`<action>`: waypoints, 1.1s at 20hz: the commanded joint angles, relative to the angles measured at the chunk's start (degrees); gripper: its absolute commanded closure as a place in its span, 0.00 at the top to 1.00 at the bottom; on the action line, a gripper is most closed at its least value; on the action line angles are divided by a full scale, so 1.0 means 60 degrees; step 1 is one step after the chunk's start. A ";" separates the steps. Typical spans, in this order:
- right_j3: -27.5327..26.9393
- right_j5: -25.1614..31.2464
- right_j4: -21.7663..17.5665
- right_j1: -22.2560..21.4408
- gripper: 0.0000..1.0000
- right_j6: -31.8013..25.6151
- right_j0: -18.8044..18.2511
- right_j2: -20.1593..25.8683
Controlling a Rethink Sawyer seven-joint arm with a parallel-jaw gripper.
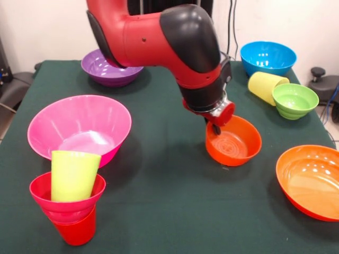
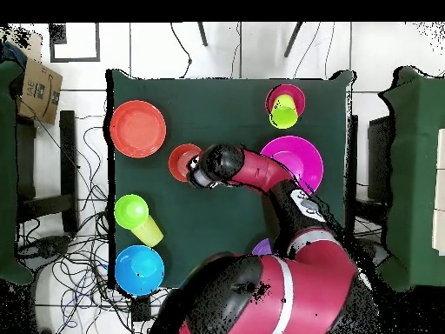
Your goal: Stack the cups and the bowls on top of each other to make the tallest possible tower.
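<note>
At tabletop [image 1: 169, 211] centre: small orange bowl [image 1: 233, 141], upright, directly beneath tool [image 1: 216, 127], far rim at fingertip height. Grip state impossible to tell. Tower [image 1: 69, 201] well apart, by large pink bowl [image 1: 79, 128].

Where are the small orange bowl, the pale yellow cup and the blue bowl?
small orange bowl [image 1: 235, 144]: front view, inner floor.
pale yellow cup [image 1: 264, 84]: front view, side wall, lying tipped.
blue bowl [image 2: 139, 270]: overhead view, inside centre.
</note>
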 commanded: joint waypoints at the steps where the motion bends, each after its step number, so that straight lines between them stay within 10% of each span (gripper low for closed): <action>1: -0.0873 0.1769 -0.0474 -0.0325 0.00 -0.1107 -0.0278 0.0283; 22: -0.1916 0.4286 -0.1166 -0.0769 0.00 -0.2082 -0.1033 0.0490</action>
